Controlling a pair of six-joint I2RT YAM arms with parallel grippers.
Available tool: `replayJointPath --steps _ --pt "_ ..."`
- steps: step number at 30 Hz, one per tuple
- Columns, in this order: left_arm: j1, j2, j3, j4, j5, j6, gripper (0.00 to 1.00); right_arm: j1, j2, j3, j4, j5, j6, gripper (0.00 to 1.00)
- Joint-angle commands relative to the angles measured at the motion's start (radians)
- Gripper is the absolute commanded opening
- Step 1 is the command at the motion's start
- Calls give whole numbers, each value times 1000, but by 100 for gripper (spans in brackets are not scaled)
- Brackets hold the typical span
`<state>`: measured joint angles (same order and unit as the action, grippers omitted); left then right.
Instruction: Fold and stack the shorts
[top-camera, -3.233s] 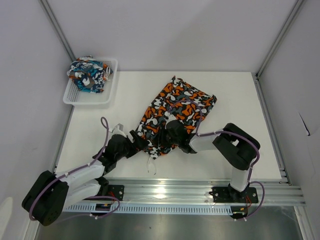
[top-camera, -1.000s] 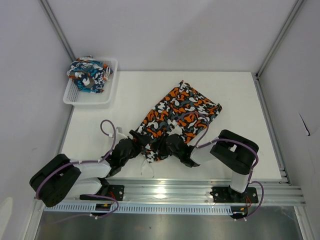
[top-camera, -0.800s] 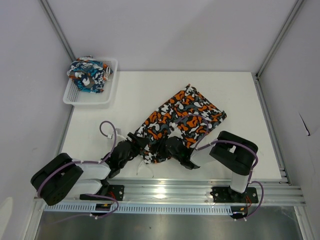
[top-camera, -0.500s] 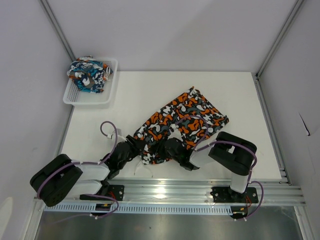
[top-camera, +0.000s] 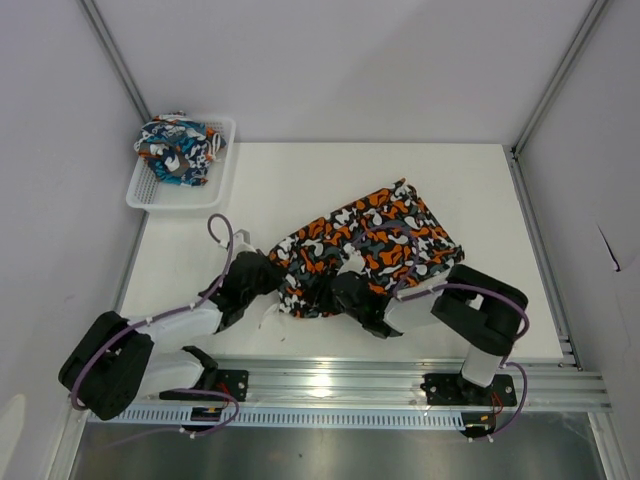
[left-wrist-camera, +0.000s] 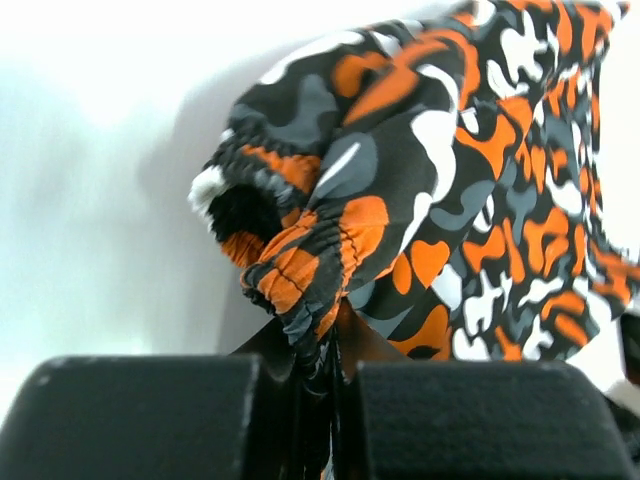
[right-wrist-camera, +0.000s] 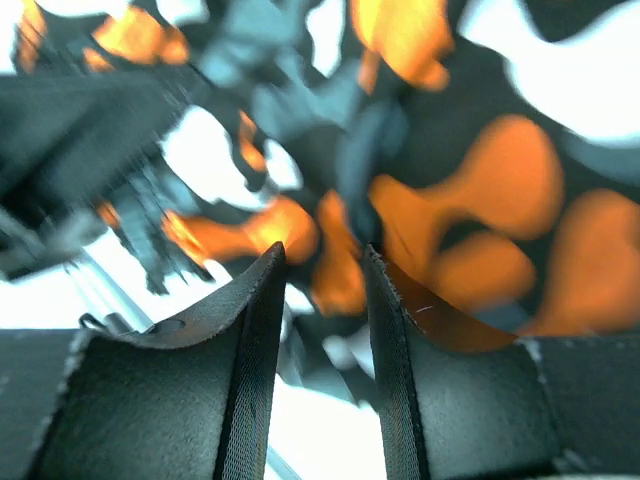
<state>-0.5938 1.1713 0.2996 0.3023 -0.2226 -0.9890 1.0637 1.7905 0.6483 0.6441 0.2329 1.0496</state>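
From where I stood, a strip along the far edge of the table lay bare, and a gripper could pass there from the white basket across to the side rail. The strip nearer than the basket was open too. The middle was blocked by the camouflage shorts, spread slantwise. Along the near edge room was tight: the left gripper, pinching the shorts' near end, and the right gripper, still part open, sat close together, with the 2 arms and the base rail behind them. The cartoon shorts filled the basket.
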Motion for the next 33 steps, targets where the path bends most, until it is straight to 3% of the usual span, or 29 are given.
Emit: replayJointPath --steps 1,6,10,14,22,29,33 --pt "64 7 129 -176 60 76 0 -30 -145 -19 -141 89 -136 40" --pt "97 54 263 -371 80 153 0 -77 -316 -32 -289 200 -241 39" --pt "120 137 357 -458 149 217 0 -148 -387 -71 -331 240 -286 29" --pt "130 215 467 -542 196 294 0 -235 -350 -67 -354 211 -316 0" --pt "147 220 598 -664 162 372 0 -245 -212 48 -485 220 -191 0" --pt "221 202 746 -831 74 447 0 -102 -48 91 -498 273 -36 0" --pt "253 189 808 -908 26 475 0 54 30 158 -469 305 -8 0"
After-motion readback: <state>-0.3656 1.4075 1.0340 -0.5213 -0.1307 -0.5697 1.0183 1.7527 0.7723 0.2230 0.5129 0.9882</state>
